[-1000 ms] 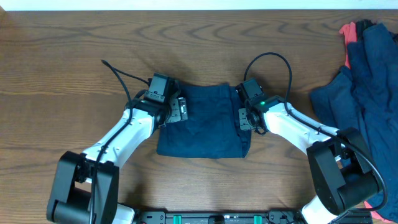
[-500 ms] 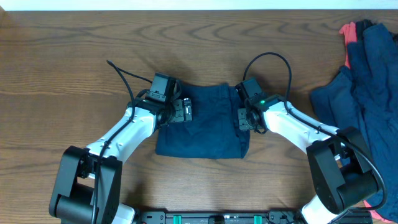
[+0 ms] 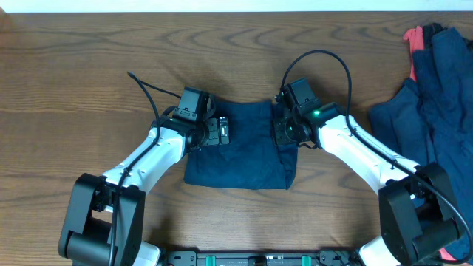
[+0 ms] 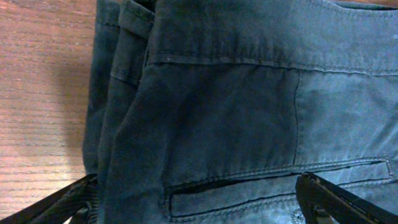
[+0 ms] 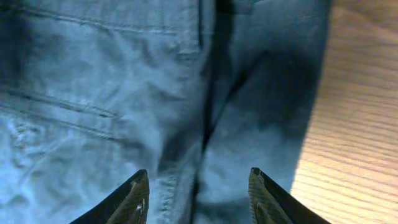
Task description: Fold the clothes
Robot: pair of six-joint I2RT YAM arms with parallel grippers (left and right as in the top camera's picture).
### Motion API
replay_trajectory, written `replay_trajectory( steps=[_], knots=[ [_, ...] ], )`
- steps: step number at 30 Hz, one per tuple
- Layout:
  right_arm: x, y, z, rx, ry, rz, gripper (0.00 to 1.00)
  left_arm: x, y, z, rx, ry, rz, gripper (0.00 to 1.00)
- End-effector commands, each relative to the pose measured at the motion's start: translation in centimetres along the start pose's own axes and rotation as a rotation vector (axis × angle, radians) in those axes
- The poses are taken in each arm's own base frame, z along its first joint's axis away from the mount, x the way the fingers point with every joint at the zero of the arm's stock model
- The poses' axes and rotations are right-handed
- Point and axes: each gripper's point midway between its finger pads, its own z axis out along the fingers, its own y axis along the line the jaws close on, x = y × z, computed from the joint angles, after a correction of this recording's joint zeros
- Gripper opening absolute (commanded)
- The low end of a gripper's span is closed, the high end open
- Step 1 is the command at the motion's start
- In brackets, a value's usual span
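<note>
The right gripper [image 3: 284,130] now sits higher on the folded navy shorts [image 3: 247,151], centre; the left gripper [image 3: 220,133] rests opposite. Both claws are spread apart, likely smoothing the cloth. More clothes [image 3: 436,89] wait far right.

Bright, even light from above fills the sharp overhead view; only faint, soft shadows lie on the wooden table [image 3: 89,66] beside the folded navy shorts [image 3: 240,144]. In the left wrist view the shorts' stitching is crisp, with dark shadow on the wood left of them. The right wrist view is softer, shadow deep along the shorts' middle crease, wood right of them glaring pale.
</note>
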Motion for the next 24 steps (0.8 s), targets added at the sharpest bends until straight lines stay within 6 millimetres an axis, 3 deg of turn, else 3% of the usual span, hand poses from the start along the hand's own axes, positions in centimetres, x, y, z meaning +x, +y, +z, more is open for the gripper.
replay_trajectory(
  steps=[1,11,13,15,16,19,24],
  knots=[
    [0.7,1.1,0.4,-0.053,0.037,-0.023,0.51,0.6,0.4,0.4,-0.007,0.021,0.011,1.0],
    [2.2,1.4,2.3,-0.092,0.118,-0.009,0.47,0.6,0.4,0.4,-0.009,0.023,0.01,1.0],
    [2.4,1.8,2.6,-0.118,0.131,-0.007,0.36,0.6,0.4,0.4,-0.009,0.023,0.01,1.0],
    [2.4,2.6,2.7,-0.166,0.133,-0.029,0.13,0.6,0.4,0.4,-0.009,0.023,0.01,1.0],
    [2.2,3.1,2.6,-0.194,0.124,-0.05,0.07,0.6,0.4,0.4,-0.009,0.023,0.01,1.0],
    [0.9,3.7,1.8,-0.216,0.072,-0.09,0.03,0.7,0.5,0.4,-0.009,0.024,0.01,1.0],
    [-1.8,4.9,-1.8,-0.226,-0.035,-0.143,0.03,0.7,0.5,0.4,-0.01,0.024,0.01,1.0]
  ],
)
